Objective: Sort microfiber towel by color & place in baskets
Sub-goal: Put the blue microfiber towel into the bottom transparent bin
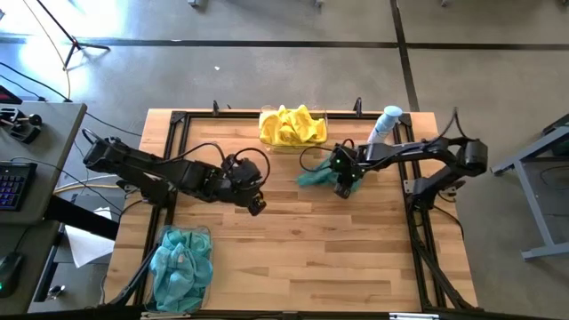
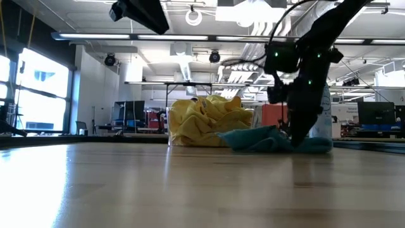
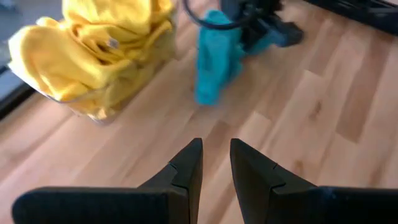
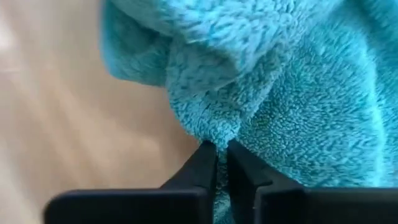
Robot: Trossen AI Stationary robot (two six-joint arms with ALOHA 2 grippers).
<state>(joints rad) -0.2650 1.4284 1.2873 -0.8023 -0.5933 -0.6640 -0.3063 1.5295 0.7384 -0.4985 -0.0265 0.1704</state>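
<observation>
Big wooden table point(image 1: 311, 258) has loads of bare space across the middle and near edge. Far edge: clear basket point(image 1: 292, 142) stuffed with yellow towels point(image 1: 291, 124). Near-left corner basket point(image 1: 182, 233) holds teal ones point(image 1: 180, 267). A fuzzy, bunched loose teal towel point(image 1: 313, 177) lies beside the yellow basket, right gripper point(image 4: 222, 152) pinched onto a fold. Left gripper point(image 3: 214, 163) hovers mid-table, slightly parted, holding nothing.

Fluffy teal cloth towel point(image 4: 273, 93) lies on smooth wooden table point(image 1: 311, 240).

Right claw point(image 1: 345, 184) on teal towel point(image 1: 313, 177), yellow towels in basket point(image 1: 291, 144), left claw point(image 1: 257, 205) mid-table
</observation>
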